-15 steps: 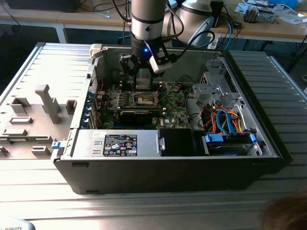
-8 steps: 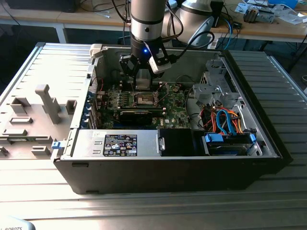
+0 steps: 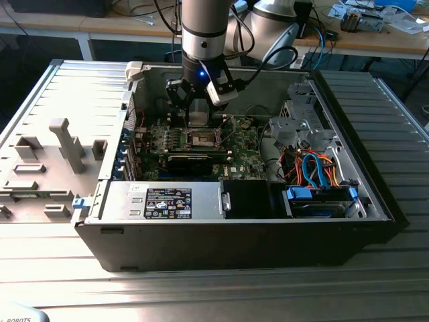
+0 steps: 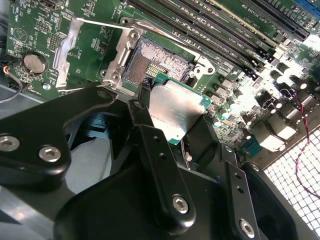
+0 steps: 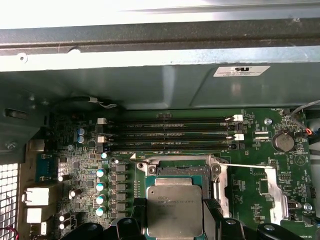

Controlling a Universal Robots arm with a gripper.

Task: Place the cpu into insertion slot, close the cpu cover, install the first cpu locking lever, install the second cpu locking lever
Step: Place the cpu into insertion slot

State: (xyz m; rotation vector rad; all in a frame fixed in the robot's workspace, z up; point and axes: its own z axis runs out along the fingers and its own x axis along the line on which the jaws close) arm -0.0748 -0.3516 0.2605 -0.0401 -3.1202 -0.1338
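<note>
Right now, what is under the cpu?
The open insertion slot: its dark contact field shows past the cpu. The slot's near part is covered by it.

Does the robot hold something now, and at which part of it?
Yes. The hand grips the chip by two opposite side edges, near the open socket.

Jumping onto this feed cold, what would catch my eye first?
The silvery-topped cpu stands out, clamped in the black pincer above the bare insertion slot. Beside the slot, the cpu cover lies flipped open. All of this sits inside the open computer case.
</note>
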